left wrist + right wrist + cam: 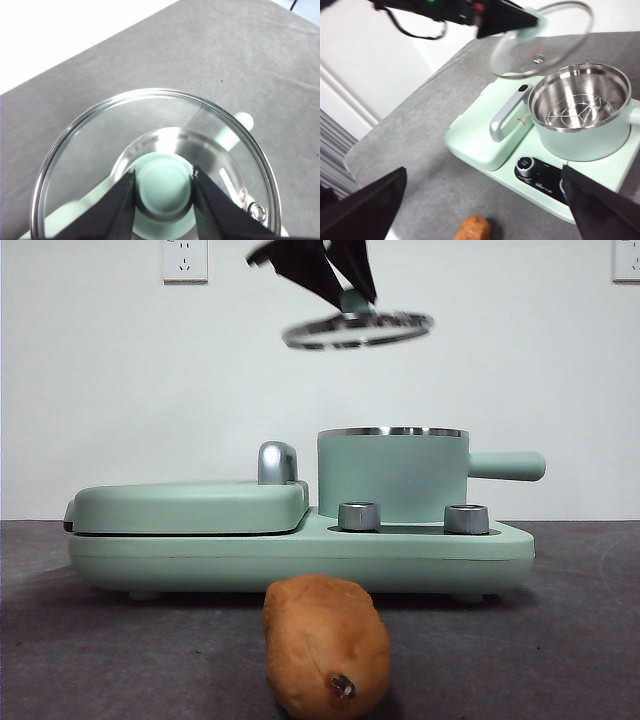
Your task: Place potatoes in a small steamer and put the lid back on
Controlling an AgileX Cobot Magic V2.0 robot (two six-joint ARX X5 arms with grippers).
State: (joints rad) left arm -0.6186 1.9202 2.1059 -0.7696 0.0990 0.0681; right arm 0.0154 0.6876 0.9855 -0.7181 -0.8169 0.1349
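Potato [326, 648] is seen lying on the grey table [560, 640], in front of the mint-green appliance [300, 545], with a dark spot at the end that faces the front camera. It is well below the left gripper [164, 186] and is touched by no gripper. In the right wrist view the potato [472, 229] is seen between the two jaws of the right gripper [485, 212], but lower, on the table.

The lid [357, 329] is held in the air by the left gripper [345, 292]. The two black jaws are closed on the mint-green knob [164, 184], one on each side of it, and the glass lid [150, 165] hangs tilted under them. The small steamer [392, 473] is placed directly below this gripper, well apart from the lid, on the right part of the appliance. Its handle [507, 465] points to the side. The steamer [582, 112] is uncovered, and a wire rack [577, 114] is seen inside the steel pot.

The jaws of the right gripper are spread wide and nothing is held between them. This gripper is kept above the table, on the near side of the appliance, with the two knobs [359, 516] ahead of it.

The flat griddle cover [190, 506] with its steel handle [277, 462] is closed, just beside the steamer.
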